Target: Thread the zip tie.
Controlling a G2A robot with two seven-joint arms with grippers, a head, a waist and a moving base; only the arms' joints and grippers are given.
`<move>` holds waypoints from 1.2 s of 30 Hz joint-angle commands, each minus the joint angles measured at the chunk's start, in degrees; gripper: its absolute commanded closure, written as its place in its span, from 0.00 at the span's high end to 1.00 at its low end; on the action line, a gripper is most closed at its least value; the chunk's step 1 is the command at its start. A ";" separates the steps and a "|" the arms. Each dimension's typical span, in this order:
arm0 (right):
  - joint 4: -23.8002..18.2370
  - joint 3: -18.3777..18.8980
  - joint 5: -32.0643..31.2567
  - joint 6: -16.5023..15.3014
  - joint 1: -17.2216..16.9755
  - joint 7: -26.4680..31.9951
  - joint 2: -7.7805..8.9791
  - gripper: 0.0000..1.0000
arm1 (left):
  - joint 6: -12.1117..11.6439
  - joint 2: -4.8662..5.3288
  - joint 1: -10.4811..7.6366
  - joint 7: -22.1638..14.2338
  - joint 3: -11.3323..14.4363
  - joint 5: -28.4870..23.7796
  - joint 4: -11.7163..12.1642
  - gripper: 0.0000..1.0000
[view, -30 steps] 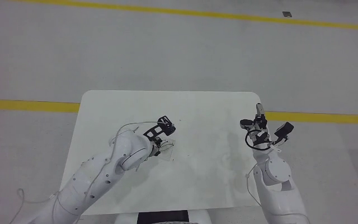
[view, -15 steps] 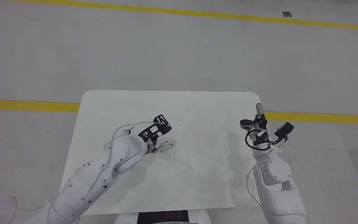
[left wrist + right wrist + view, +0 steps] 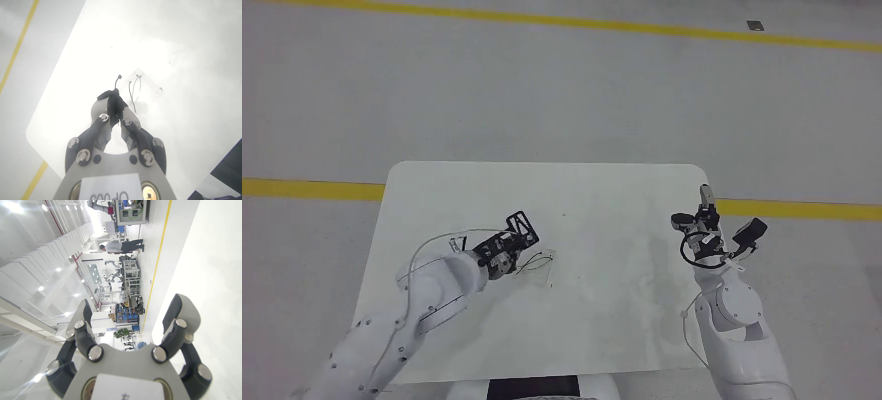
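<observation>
- The zip tie (image 3: 116, 83) is thin and black. It is pinched at one end between the dark-wrapped tips of the left hand (image 3: 114, 94).
- A short stretch of the strap sticks out past the tips and bends slightly. It ends in the small square head, which is free and touches nothing.
- The left hand (image 3: 514, 232) is closed tight on the tie, with no gap between its tips. It is over the left-centre part of the surface (image 3: 622, 200).
- Just beyond the held tie, two loose zip ties (image 3: 133, 91) lie side by side on a clear packet (image 3: 149, 81) that rests flat on the surface. In the top view the packet (image 3: 540, 268) is just beside the left hand, on the side nearer the middle of the surface.
- The right hand (image 3: 132, 311) is spread wide and holds nothing.
- In the top view the right hand (image 3: 717, 230) is at the right edge of the surface, well apart from the tie and the packet.
</observation>
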 commanded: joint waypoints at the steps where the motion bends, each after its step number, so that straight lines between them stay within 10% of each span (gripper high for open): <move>1: 0.00 0.00 0.00 0.00 0.00 0.00 0.00 1.00 | 0.00 1.04 0.29 3.03 0.17 -0.40 -0.13 0.00; 36: 0.00 0.00 0.00 0.00 0.00 0.00 0.00 1.00 | 0.00 17.66 -1.54 38.66 9.33 1.81 2.64 0.00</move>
